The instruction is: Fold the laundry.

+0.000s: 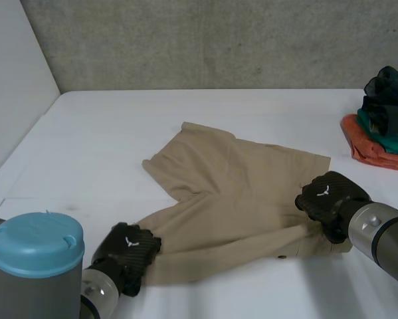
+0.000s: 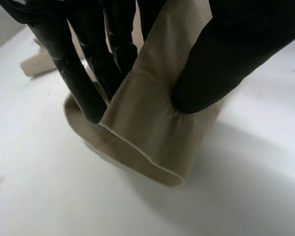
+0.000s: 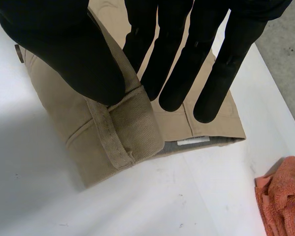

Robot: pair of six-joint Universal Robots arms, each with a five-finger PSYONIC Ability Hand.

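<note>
Head view, laundry: I see a pair of tan shorts point(image 1: 238, 193) lying mostly flat in the middle of the white table point(image 1: 105, 133), with the waist toward my right and the legs toward my left.
Head view, left hand: My left hand point(image 1: 127, 256) sits at the end of the near leg, at the near left corner of the garment.
Head view, right hand: My right hand point(image 1: 328, 199) sits at the waist end, on the near right.
Head view, other items: A pile of clothes point(image 1: 383, 119) in orange, teal and a dark colour rests at the far right, well apart from the shorts.
Left wrist view, grip: The thumb and fingers pinch the leg hem point(image 2: 142, 132), which is raised just off the table and curls over into a loop.
Right wrist view, grip: The thumb clamps the waistband point(image 3: 137, 123) against the fingers, just beside a belt loop point(image 3: 110, 142). A white label point(image 3: 192, 141) shows inside the waist.
Handling: I judge the cloth to be light, soft and not fragile, so it will sag between my two holds.
Where to hold: The stitched hem and the thick waistband look firmest, so I would keep my grips there.
</note>
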